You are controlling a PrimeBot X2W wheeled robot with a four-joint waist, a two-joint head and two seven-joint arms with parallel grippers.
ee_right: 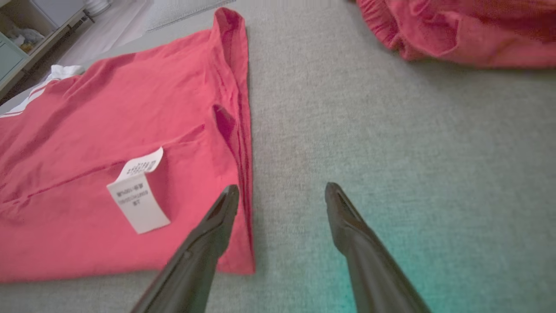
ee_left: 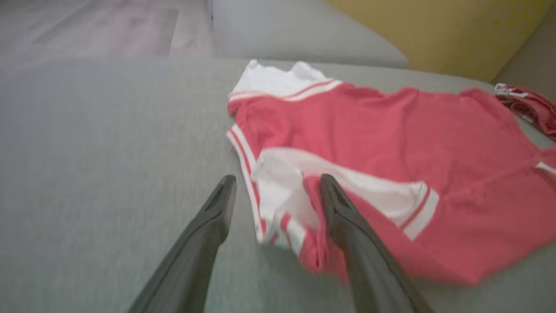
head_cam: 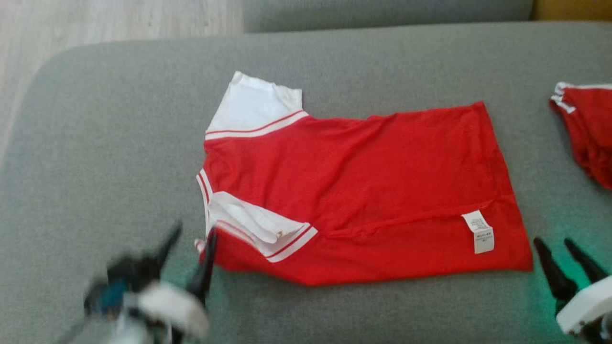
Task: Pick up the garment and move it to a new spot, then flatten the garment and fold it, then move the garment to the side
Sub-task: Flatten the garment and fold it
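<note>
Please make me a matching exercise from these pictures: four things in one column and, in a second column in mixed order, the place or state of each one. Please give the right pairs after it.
Column 1
1. care label
2. left gripper
3. right gripper
4. second red garment

Column 2
A. open, beside the hem corner of the red shirt
B. at the head view's right edge, apart from the shirt
C. white, lying on the shirt near its hem
D. open, at the shirt's collar and sleeve end

Pairs: 1-C, 2-D, 3-A, 4-B
</note>
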